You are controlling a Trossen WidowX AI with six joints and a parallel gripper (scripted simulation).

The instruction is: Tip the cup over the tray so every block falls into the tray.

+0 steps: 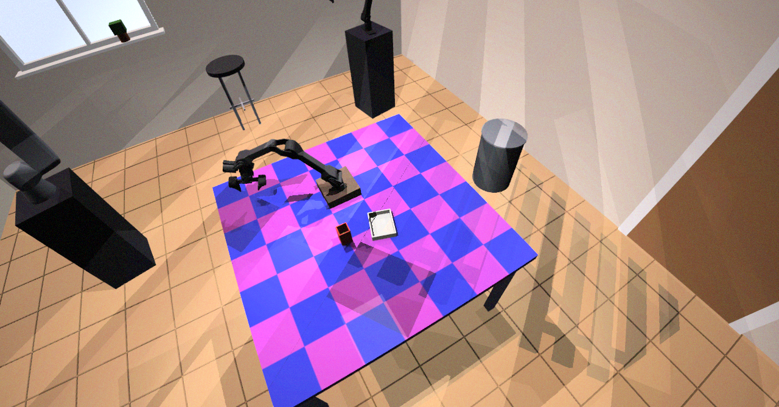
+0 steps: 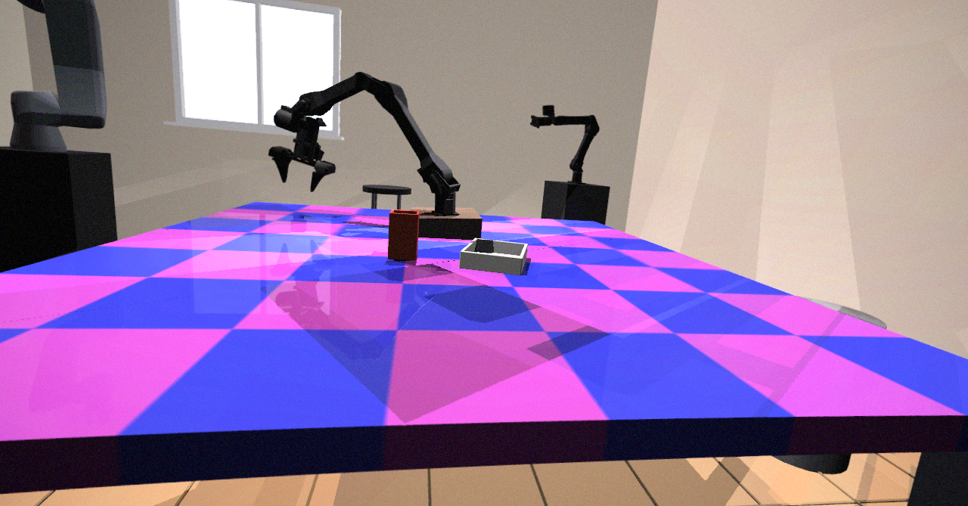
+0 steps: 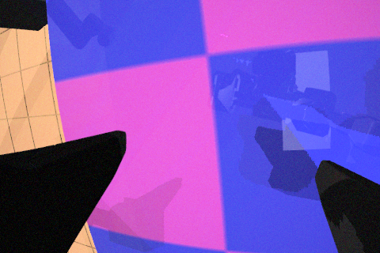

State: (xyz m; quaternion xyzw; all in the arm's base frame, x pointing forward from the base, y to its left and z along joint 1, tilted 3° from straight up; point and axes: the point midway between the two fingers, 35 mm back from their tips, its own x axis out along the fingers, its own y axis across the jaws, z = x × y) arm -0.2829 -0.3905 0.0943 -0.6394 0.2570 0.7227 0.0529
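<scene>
So the claw (image 1: 248, 184) (image 2: 299, 179) (image 3: 223, 156) was wide open w/ nothing in it, hanging up in the air over the far left part of the table (image 1: 305, 285) (image 2: 304, 381) (image 3: 158, 118) in the top view, well apart from the cup. The red cup (image 1: 343, 235) (image 2: 403, 235) stood upright on the table, just beside the white tray (image 1: 383, 236) (image 2: 491, 262), not touching it. Couldn't tell abt the blocks, inside of the cup was too dark & small. Arm's wooden base (image 1: 353, 192) (image 2: 466, 227) sat close behind both, so that side was kinda tight tbh. Nothing stood btwn cup & tray. Other stuff, all off the table: a stool (image 1: 225, 66) (image 2: 386, 189), a gray bin (image 1: 496, 159) and a 2nd black arm (image 1: 370, 1) (image 2: 583, 141) on a pedestal (image 1: 371, 72) (image 2: 575, 201).
</scene>
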